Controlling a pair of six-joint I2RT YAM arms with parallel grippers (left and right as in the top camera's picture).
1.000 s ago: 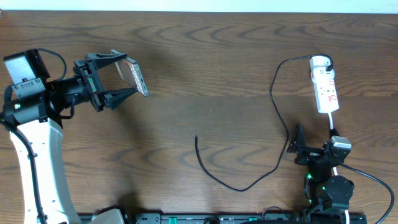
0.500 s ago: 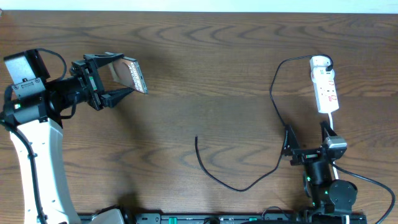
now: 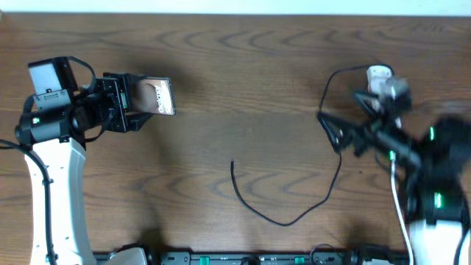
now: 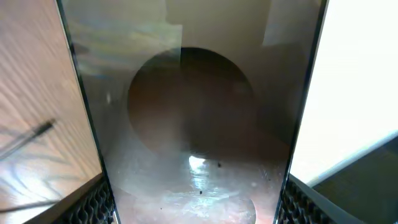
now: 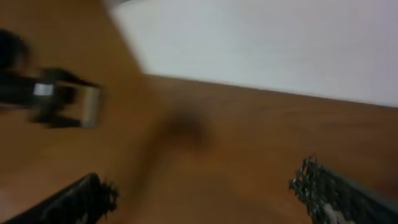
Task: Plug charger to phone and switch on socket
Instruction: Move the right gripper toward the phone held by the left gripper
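Observation:
My left gripper (image 3: 142, 99) is shut on the phone (image 3: 156, 96), holding it above the table's left side with its glossy brown face toward the overhead camera. In the left wrist view the phone (image 4: 193, 124) fills the space between the fingers (image 4: 93, 202). The charger (image 3: 283, 221) lies in a long loop on the wood, its free tip (image 3: 232, 164) near the middle, and the tip also shows in the left wrist view (image 4: 38, 129). My right gripper (image 3: 340, 131) is blurred and open, empty, over the cable left of the socket (image 3: 377, 72). Most of the socket is hidden by the right arm.
The right arm's body (image 3: 434, 184) stands at the front right with a white lead (image 3: 401, 213) beside it. The left arm's white link (image 3: 55, 199) rises along the left edge. A pale wall (image 5: 261, 43) lies beyond the table's far edge.
The right arm has swung up from the front edge toward the socket and is blurred by motion. The left gripper has turned the phone so that its face shows from above.

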